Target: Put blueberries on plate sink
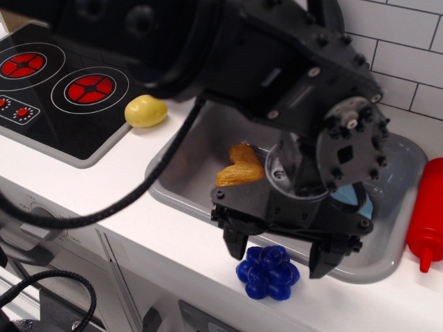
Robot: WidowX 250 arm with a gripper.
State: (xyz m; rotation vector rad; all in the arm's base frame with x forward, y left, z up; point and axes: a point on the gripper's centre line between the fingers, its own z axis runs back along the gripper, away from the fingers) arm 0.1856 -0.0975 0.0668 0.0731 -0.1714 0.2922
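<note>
On the left, a toy hob with red rings lies flat on the white bench, and a yellow potato toy rests at its edge. The grey sink holds an orange-brown toy food piece and the light-blue plate, mostly hidden behind the arm. The blueberries lie on the bench's narrow front strip, just beside the sink's rim. The hand hangs over them, fingers spread wide to either side, gripping nothing. The edge is near: an off-centre close could nudge the glossy clump off the front. A red sauce bottle lies far right against white tiles.
</note>
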